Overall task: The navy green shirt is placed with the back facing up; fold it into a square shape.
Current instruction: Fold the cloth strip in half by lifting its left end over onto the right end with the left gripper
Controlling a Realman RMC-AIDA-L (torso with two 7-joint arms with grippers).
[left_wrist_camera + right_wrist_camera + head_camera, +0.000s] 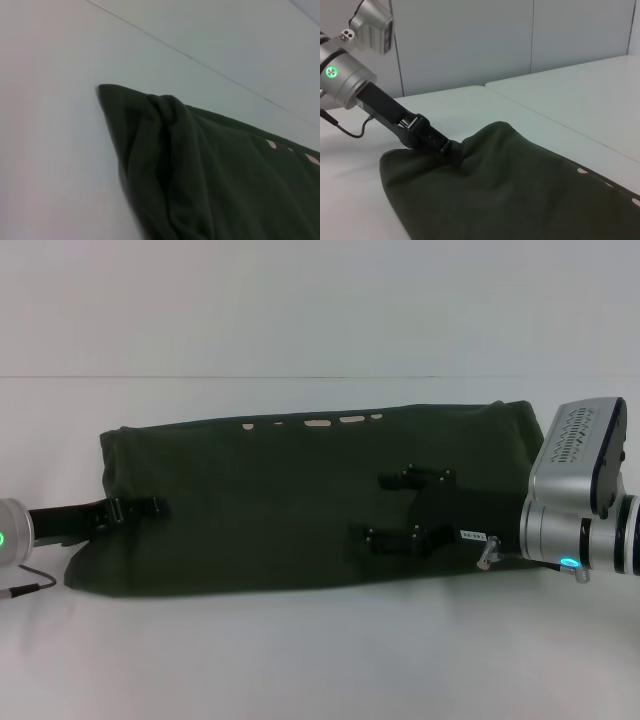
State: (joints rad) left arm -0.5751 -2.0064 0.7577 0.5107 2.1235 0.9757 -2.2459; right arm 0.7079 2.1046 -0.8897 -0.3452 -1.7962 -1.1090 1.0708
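The navy green shirt [290, 500] lies as a long dark olive band across the white table [320, 660], with its sides folded in. My left gripper [152, 507] is at the shirt's left end. The right wrist view shows this left gripper [453, 151] partly open at a raised bunch of cloth. In the left wrist view that shirt [210, 170] end stands up in a ridge. My right gripper [405, 508] hovers over the right half of the shirt. It is open, one black finger toward the far edge and one toward the near edge, with nothing between them.
Small pale spots [320, 423] run along the shirt's far edge. A thin cable [25, 588] hangs by my left wrist. A seam [300, 377] crosses the table behind the shirt. Bare tabletop lies in front of and behind the cloth.
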